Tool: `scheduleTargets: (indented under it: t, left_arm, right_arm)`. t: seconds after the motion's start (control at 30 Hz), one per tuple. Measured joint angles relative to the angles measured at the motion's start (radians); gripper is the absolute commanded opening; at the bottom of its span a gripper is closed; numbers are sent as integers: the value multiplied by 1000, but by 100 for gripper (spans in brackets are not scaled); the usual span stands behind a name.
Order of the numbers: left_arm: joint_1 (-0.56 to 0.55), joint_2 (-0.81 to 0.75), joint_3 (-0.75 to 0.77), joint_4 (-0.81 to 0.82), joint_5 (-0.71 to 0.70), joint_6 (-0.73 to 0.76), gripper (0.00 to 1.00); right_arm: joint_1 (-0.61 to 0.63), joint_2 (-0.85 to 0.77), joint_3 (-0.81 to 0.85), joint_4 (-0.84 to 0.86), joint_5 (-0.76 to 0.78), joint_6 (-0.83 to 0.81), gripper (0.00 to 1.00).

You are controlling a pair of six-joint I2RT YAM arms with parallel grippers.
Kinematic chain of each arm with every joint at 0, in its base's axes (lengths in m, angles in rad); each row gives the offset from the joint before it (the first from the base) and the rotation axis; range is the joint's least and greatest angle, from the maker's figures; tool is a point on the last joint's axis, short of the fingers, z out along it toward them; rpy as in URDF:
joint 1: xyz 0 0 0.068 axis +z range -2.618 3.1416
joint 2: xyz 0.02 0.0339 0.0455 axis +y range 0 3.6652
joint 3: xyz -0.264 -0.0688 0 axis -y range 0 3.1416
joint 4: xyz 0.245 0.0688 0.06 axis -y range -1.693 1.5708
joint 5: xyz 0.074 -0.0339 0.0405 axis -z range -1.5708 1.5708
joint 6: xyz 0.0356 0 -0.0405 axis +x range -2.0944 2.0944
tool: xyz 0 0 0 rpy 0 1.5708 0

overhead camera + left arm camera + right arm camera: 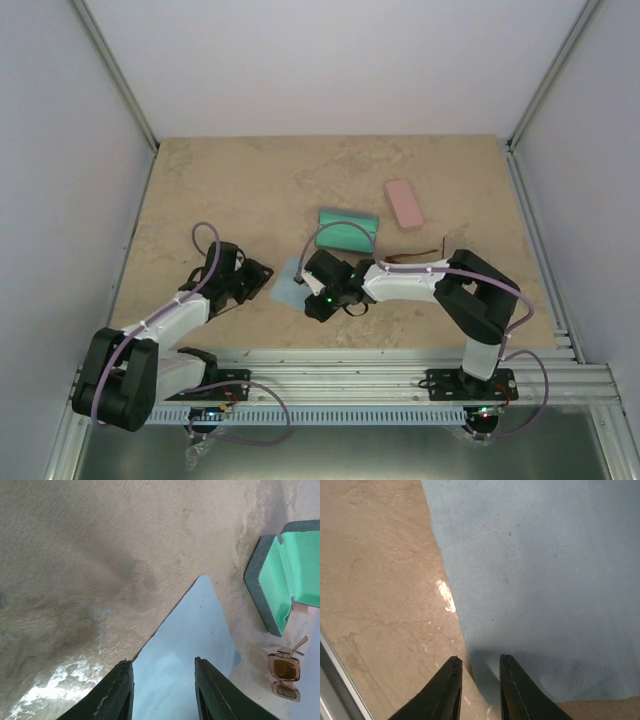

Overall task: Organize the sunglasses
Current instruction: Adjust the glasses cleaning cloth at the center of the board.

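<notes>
The amber-brown sunglasses [285,676] lie unfolded on the table beside an open case with a green lining [292,575]. In the top view they are a thin brown line [418,258] behind my right arm. I cannot make out the black wire pair in any view. My left gripper [162,667] is open and low over the left part of the light blue cloth [192,625]. My right gripper [477,660] is mostly shut, with the edge of the cloth [545,570] between its fingertips. Both grippers, left [255,275] and right [315,292], flank the cloth [287,285].
The open green case [348,232] lies just behind the cloth at mid-table. A closed pink case [404,203] lies farther back on the right. White walls enclose the table, and a metal rail runs along its near edge.
</notes>
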Motion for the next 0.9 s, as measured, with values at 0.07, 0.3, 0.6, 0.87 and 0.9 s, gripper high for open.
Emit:
scheduleTargets:
  t: [0.07, 0.3, 0.6, 0.87, 0.9]
  left_arm:
    - [0, 4, 11, -4, -2, 5, 40]
    - [0, 35, 48, -5, 13, 37, 50]
    - [-7, 109, 89, -24, 39, 112, 57]
    - [-103, 193, 171, -76, 31, 185, 48]
    - [-118, 201, 183, -85, 27, 192, 47]
  right_arm:
    - [-3, -11, -21, 17, -12, 0, 24]
    - [-3, -115, -143, 5, -39, 0, 30]
    - [-18, -240, -209, -175, 54, 14, 44]
    - [-73, -339, -166, -220, 250, 81, 43]
    - [-87, -335, -156, -212, 272, 90, 42]
